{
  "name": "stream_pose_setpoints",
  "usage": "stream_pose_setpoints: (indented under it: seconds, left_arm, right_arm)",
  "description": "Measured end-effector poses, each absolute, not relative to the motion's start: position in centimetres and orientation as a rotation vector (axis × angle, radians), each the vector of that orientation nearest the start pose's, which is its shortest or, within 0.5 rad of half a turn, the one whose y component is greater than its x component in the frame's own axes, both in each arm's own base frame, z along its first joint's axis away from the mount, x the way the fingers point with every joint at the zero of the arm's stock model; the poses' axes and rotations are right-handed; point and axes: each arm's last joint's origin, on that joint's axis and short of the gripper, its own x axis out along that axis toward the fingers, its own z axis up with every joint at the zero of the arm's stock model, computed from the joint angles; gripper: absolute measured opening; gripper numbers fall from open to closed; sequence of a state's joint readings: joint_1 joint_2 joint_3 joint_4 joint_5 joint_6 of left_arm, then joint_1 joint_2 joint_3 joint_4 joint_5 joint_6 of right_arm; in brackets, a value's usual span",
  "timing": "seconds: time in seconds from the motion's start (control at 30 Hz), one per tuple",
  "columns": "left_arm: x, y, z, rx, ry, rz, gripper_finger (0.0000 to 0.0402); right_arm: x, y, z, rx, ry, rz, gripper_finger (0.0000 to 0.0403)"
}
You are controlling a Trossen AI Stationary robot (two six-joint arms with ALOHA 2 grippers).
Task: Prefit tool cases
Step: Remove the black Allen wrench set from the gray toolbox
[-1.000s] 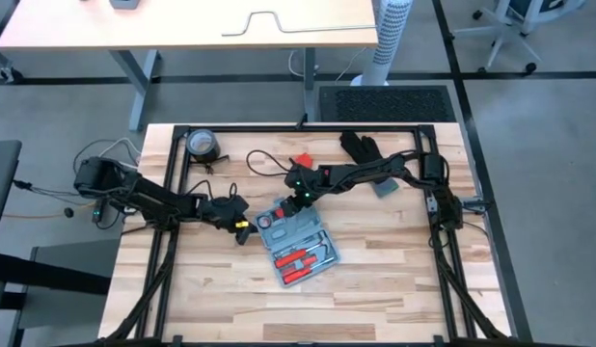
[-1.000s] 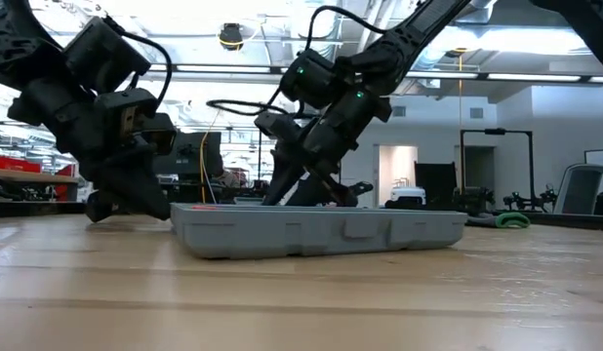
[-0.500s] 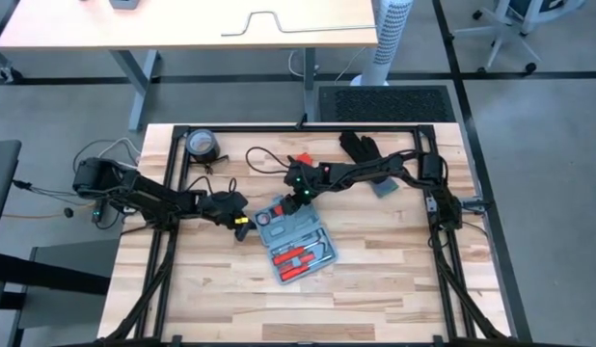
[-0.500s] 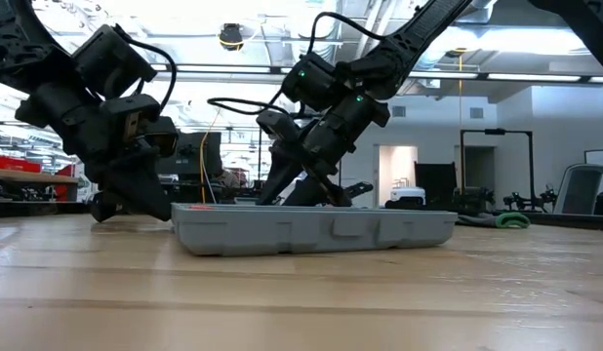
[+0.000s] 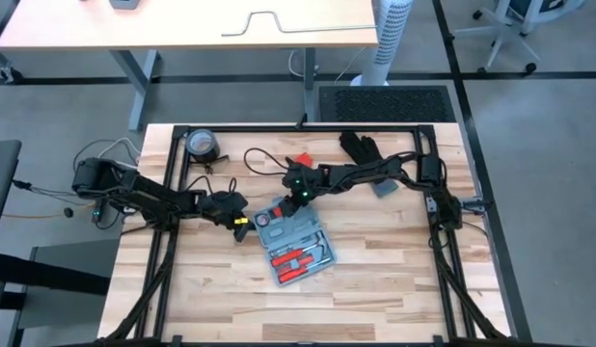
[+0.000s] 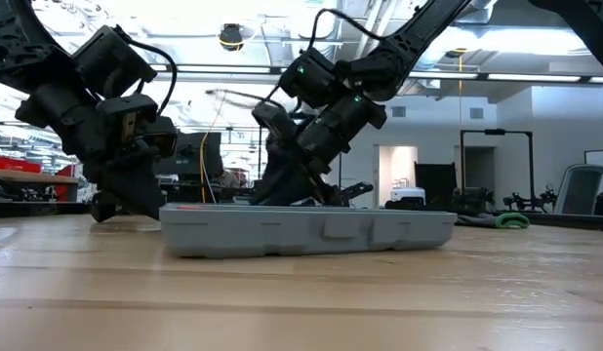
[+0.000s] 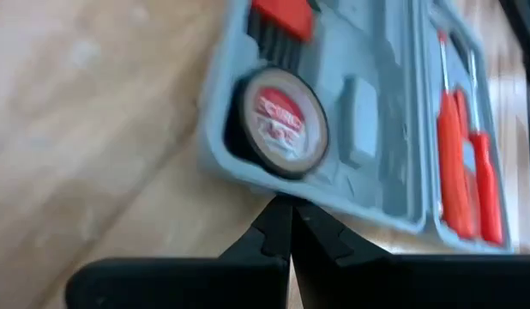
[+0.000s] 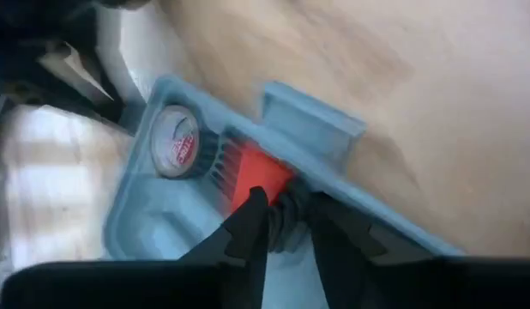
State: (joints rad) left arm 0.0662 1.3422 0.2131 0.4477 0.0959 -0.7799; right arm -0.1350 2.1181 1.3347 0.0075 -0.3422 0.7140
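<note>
The light-blue tool case (image 5: 296,249) lies open and flat on the wooden table, with a round tape measure (image 7: 280,120) and red-handled tools (image 7: 471,154) in its slots. My left gripper (image 7: 289,215) is shut, low at the case's left end (image 5: 242,227). My right gripper (image 8: 284,210) reaches down into the case's far end (image 5: 286,200), beside the handle tab (image 8: 312,120). Its fingers are closed on a small dark piece over a red holder (image 8: 261,176). My left gripper has its shut fingertips (image 7: 286,202) against the case's outer wall (image 7: 248,176), just below the tape measure. It slants down from the table's left. My right gripper pinches a small dark piece (image 8: 286,215) between its two fingers, slanting down from the far right. The piece sits at the red holder inside the case; what it is, I cannot tell.
A roll of tape (image 5: 202,145) lies at the far left. A black cable (image 5: 264,159) and a black glove (image 5: 361,146) lie along the far side. A small grey-blue thing (image 5: 383,186) lies under the right arm, by the glove. Black frame rails (image 5: 173,193) border the table.
The case has slid a little toward the table's left edge, staying flat on the table. My right gripper has gone the same way with it, still down in the case's far end.
</note>
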Motion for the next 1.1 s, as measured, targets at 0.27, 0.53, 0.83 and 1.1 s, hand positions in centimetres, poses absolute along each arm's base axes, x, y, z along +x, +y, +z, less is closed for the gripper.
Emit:
stream_pose_setpoints:
  seconds: [0.27, 0.53, 0.83, 1.1]
  left_arm:
    - [19.5, 1.2, 10.4, -0.792, 0.632, 0.294, 0.0]
    - [19.3, 1.1, 10.5, -0.799, 0.652, 0.25, 0.0]
    - [19.6, 1.3, 11.6, -0.807, 0.573, 0.188, 0.0]
    - [19.4, 2.6, 11.5, -0.794, 0.56, 0.24, 0.0]
  right_arm:
    - [45.0, -3.7, 15.2, 0.918, 0.677, 0.144, 0.0015]
    - [44.8, -3.6, 15.7, 0.938, 0.677, 0.074, 0.0004]
    - [41.3, -4.4, 18.1, 0.802, 0.847, -0.279, 0.0022]
    - [40.4, -5.9, 17.3, 0.862, 0.922, -0.339, 0.0154]
